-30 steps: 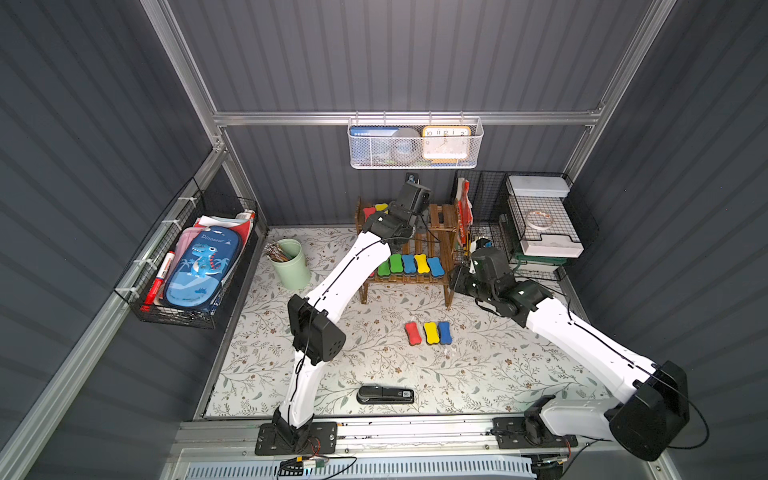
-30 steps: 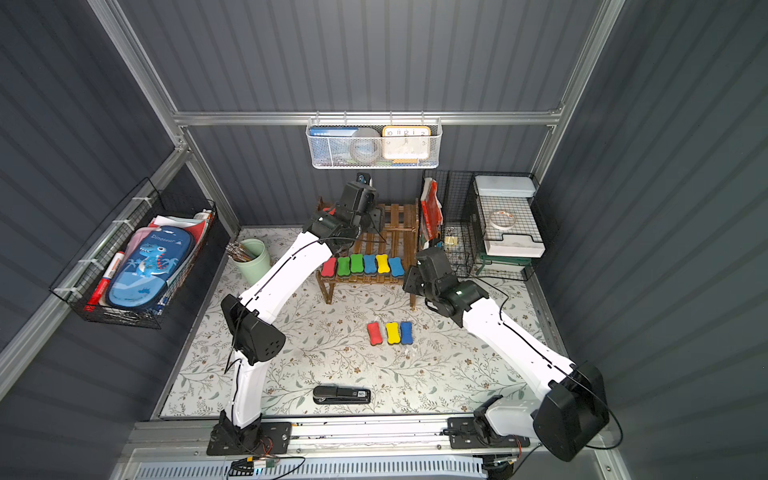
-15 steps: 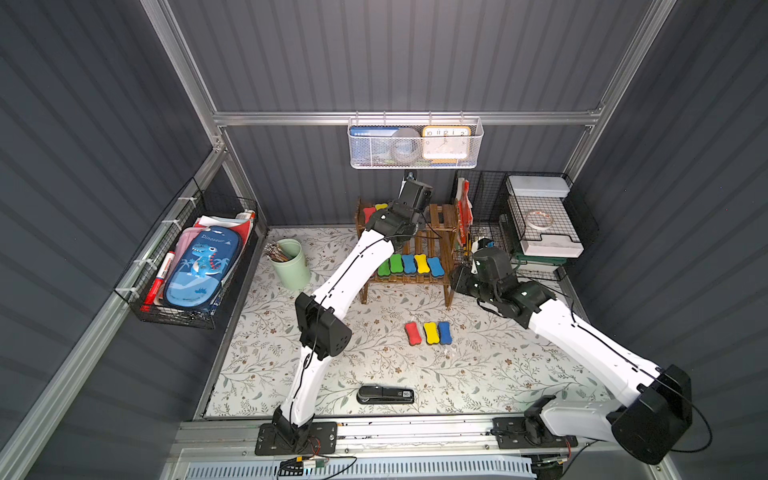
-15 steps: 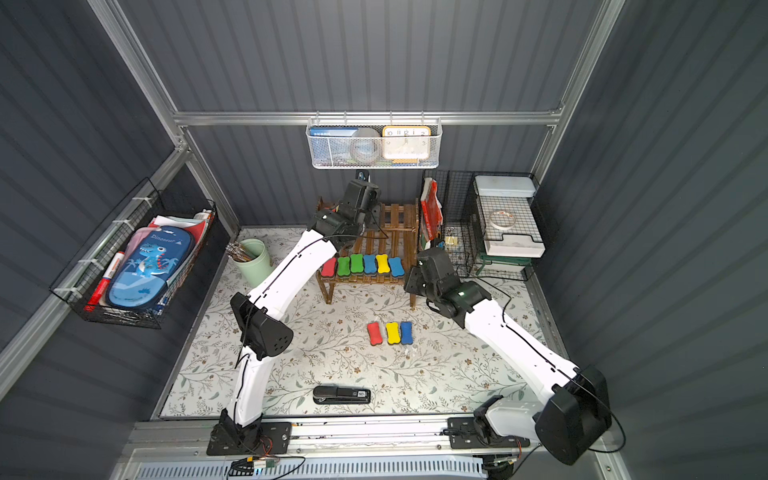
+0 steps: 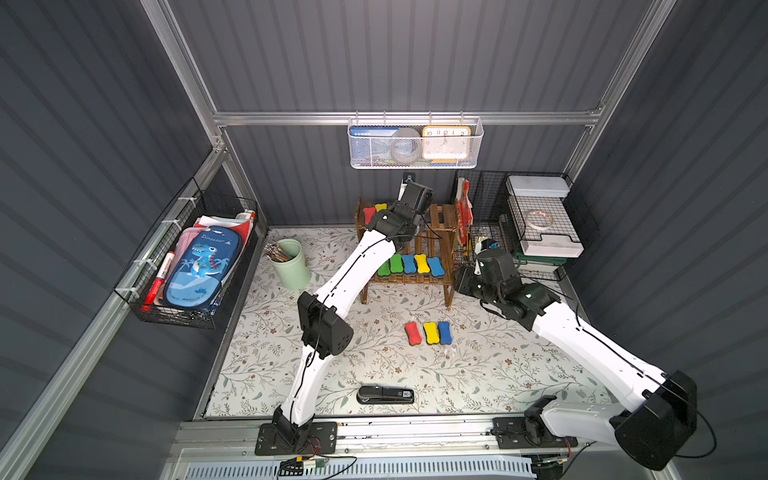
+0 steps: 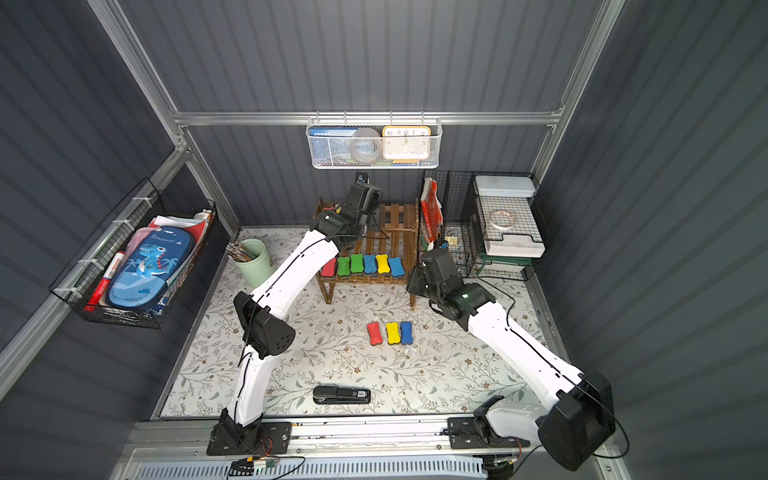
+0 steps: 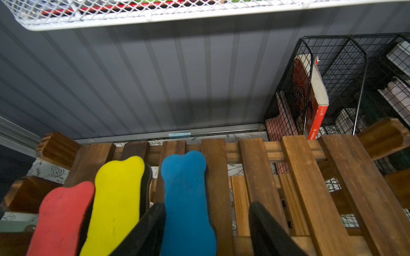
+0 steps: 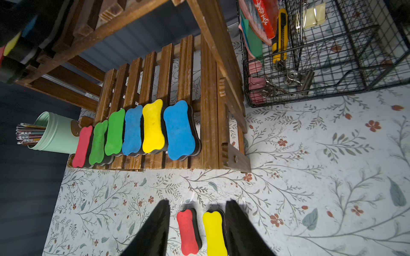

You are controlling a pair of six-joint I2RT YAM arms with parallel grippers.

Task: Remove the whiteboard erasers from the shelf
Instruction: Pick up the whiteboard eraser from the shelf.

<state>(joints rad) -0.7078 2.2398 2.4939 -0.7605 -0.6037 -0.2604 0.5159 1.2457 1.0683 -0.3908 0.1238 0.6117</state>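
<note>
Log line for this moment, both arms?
left gripper: open, straddling blue eraser, shelf top tier | right gripper: open, empty | mat: three erasers

A: What colours line the lower tier of the brown slatted wooden shelf (image 8: 208,124)?
B: The bone-shaped foam erasers (image 8: 153,126) run red, green, green, blue, yellow, blue, on black bases.
A: And the tabletop mat (image 8: 310,177)?
B: Pale, with green leafy sprigs and small red flowers.

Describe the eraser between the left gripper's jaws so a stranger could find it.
Find the brown slatted shelf at the back wall, below the white mesh basket. Its top tier holds a row: red eraser, yellow eraser, blue eraser. Take the blue one: the only blue up there, ending the row beside bare slats, within the open jaws of the left gripper.
</note>
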